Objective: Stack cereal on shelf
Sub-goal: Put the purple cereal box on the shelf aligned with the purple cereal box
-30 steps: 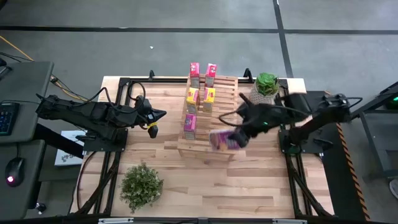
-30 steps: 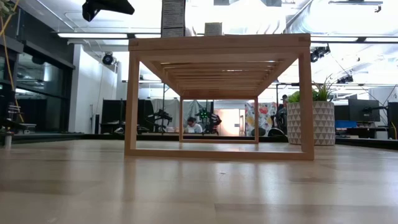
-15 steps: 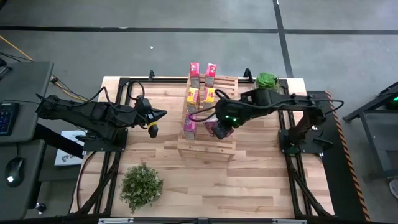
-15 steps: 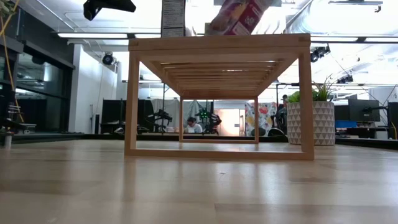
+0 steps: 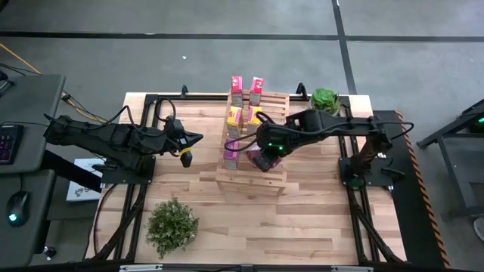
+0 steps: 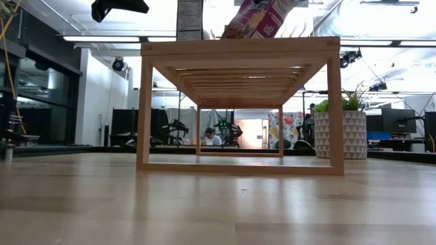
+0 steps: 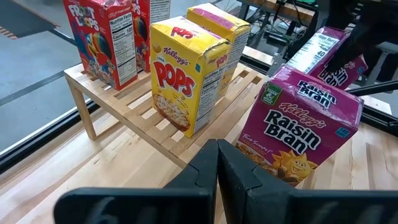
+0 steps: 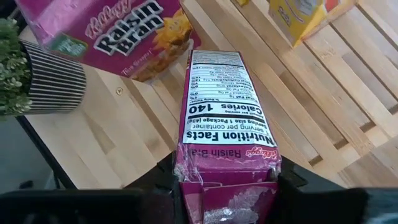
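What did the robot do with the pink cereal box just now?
The right gripper carried the pink Raisin Bran box from beside the shelf leftward over the near end of its flat top, next to the other Raisin Bran box, keeping hold of it. The left gripper and the other boxes stayed put.

A leafy plant (image 5: 172, 224) stands on the plank table (image 5: 302, 219) at its near left. A second plant (image 5: 324, 100) sits at the far right corner, in a white patterned pot (image 6: 339, 134). Left of the table, a grey desk (image 5: 26, 98) holds a keyboard (image 5: 7, 142), with a mouse (image 5: 17, 206) nearer. Dark lines cross the grey floor (image 5: 227, 45). Beyond the table, an office room with monitors (image 6: 398, 121) and ceiling lights (image 6: 102, 38).
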Robot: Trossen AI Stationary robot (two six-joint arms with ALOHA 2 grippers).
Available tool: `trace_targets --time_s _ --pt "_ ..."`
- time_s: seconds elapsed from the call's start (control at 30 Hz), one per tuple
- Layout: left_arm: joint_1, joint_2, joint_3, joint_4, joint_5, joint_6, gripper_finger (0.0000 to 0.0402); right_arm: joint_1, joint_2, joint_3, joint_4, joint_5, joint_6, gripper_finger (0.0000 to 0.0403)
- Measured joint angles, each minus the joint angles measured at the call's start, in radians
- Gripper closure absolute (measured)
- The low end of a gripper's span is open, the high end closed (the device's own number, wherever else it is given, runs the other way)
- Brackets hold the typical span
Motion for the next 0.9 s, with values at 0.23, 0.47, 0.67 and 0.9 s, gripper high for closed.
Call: trace_targets --time_s 0.23,0.47,0.67,0.9 --pt "0.0 0.0 0.0 0.0 0.0 0.0 0.0401 0.0 0.001 0.0 0.004 0.032 -0.003 0.022" --pt "0.0 0.0 0.0 0.0 0.0 0.003 0.0401 -0.006 0.002 -0.001 0.037 0.062 -0.022 0.0154" --pt "0.0 0.0 0.0 0.0 0.0 0.01 0.0401 -0.01 -0.005 -0.001 0.084 0.069 -0.055 0.0148" --pt "0.0 0.0 0.0 0.0 0.0 0.009 0.0401 -0.014 -0.075 -0.002 0.078 0.081 -0.146 0.0148"
